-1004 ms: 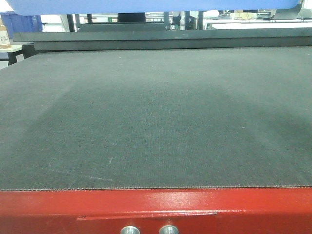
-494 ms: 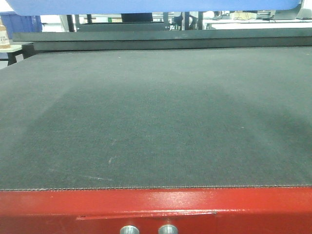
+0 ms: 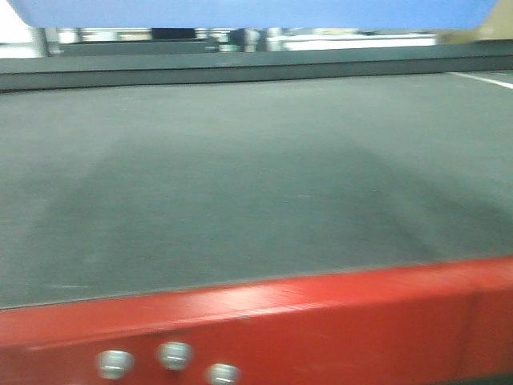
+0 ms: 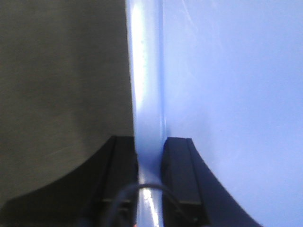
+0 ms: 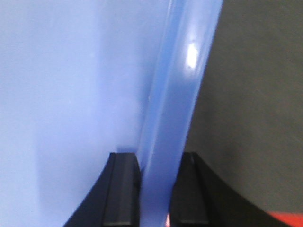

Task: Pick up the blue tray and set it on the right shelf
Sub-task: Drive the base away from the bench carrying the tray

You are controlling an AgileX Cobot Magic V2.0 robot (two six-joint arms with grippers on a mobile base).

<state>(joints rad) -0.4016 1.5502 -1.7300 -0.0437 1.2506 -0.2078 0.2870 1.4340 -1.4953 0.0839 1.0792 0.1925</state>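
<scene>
The left pincer (image 4: 149,144) and the right pincer (image 5: 158,158) are each clamped on one rim of the blue tray (image 3: 256,11), which is held at 12 o'clock in the front view, above the dark table (image 3: 240,192).

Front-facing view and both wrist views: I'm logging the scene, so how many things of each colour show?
Light blue: 1, the blue tray
Red: 1, the table frame
Dark grey: 1, the mat
Black: 2, the left gripper and the right gripper
Silver: 3, the bolt heads
Total: 8
</scene>
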